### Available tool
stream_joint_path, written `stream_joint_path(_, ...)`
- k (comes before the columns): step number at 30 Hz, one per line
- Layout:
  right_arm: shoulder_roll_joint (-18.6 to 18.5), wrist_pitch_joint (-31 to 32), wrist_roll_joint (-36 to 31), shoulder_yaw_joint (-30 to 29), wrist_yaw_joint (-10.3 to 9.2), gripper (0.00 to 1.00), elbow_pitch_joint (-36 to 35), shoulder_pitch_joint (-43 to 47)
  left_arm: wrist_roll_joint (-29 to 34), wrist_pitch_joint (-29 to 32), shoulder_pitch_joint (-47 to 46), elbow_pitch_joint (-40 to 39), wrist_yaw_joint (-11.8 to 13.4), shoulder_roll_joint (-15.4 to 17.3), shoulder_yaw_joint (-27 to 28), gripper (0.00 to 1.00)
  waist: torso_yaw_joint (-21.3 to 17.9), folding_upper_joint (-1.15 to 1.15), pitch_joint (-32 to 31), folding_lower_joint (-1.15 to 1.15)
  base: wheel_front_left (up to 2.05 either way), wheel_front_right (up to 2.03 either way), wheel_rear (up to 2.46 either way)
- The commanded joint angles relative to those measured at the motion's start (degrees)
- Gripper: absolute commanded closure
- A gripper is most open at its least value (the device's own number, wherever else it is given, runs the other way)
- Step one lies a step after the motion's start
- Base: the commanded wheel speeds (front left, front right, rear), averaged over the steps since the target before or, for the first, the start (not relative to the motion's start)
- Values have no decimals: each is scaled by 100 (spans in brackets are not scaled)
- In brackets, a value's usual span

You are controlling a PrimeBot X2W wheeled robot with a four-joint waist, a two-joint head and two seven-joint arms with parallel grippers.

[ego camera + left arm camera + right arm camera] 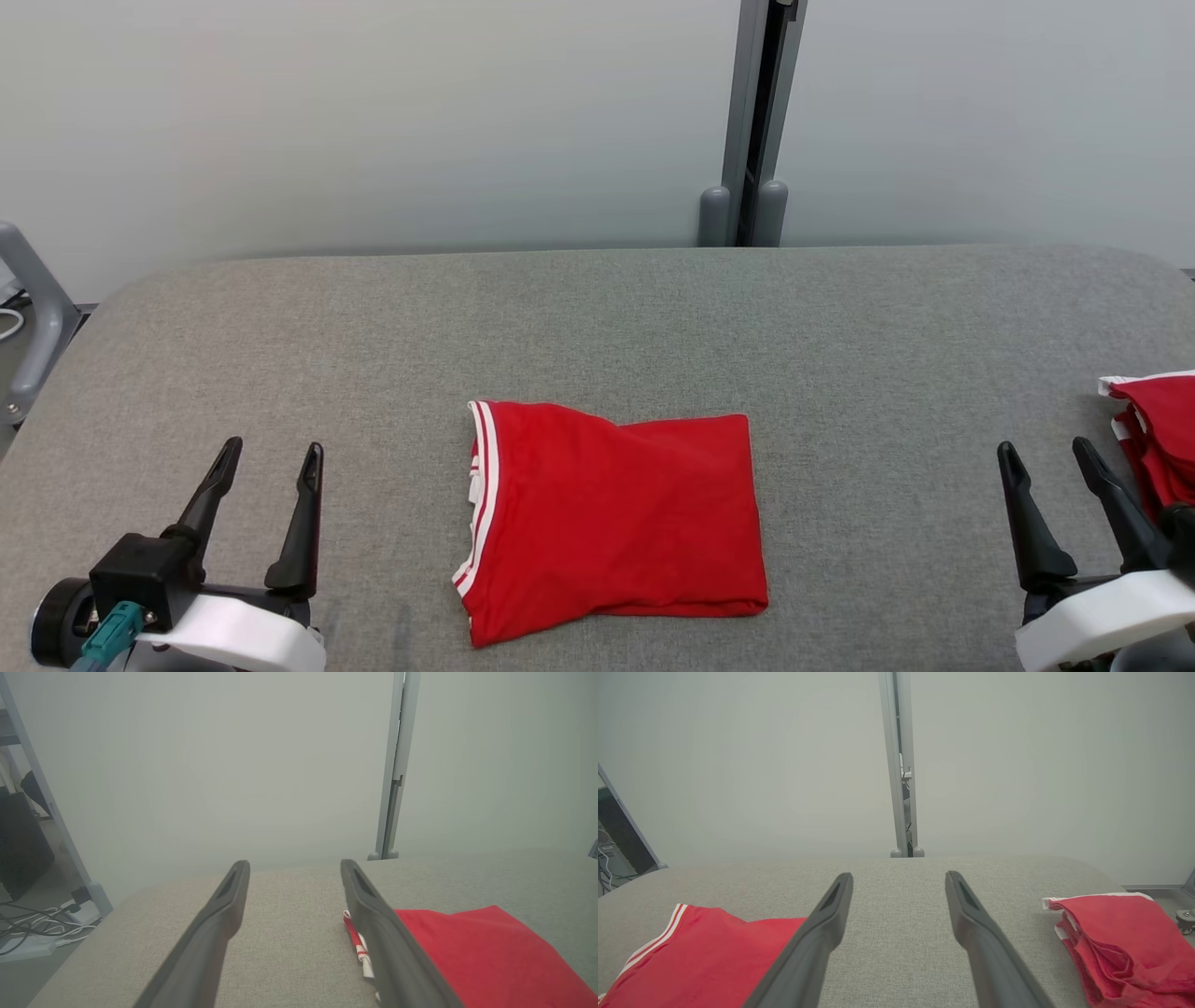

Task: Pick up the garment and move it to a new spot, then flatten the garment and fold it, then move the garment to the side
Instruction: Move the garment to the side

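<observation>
left tool [274,448]: at the lower left, well above the tabletop [597,308], its two dark fingers spread wide with nothing between them.
garment [611,523]: red, with white-striped trim along its left edge, lying as a folded, roughly rectangular bundle in the near middle of the tabletop.
how it will handle: we judge it light, soft and limp (it would sag and could come unfolded if lifted by one corner). it is not fragile, and it is unlikely to slide on the coarse grey cloth.
where to take hold: we would pinch through all the layers at the trimmed left edge and the folded right edge together, so the fold holds.
garment and tools: it lies between the two, well apart from each. in the left wrist view it sits mostly to the right of that tool's fingers, and in the right wrist view to the left.
right tool [1044,446]: at the lower right, fingers equally wide, holding nothing.
red pile [1158,425]: more red cloth at the tabletop's right edge, just beside the right tool.
</observation>
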Motion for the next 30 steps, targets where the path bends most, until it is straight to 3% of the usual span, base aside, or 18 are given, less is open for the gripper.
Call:
stream_joint_path(1, -22, -14, -25, -10, 0, 0, 29, 29, -22, -23, 18, -13, 37, 38, 11, 0, -2, 0, 0, 0, 0, 0, 0)
stream_joint_path(9, -33, -6, -2, -12, 0, 0, 70, 10, -36, -52, -41, -5, 49, 48, -15, 0, 25, 0, 20, 0, 0, 0, 0)
stream_joint_path(15, -135, 198, 23, 62, 0, 0, 272, -2, -9, -65, -253, 9, 13, 13, -116, 0, 319, 0, 133, 0, 0, 0, 0)
stream_joint_path(30, -446, 601, 351, 1355, 0, 0, 1459, -1114, 55, -468, -1162, 255, -149, -306, -432, 0, 1111, 0, 1304, 0, 0, 0, 0)
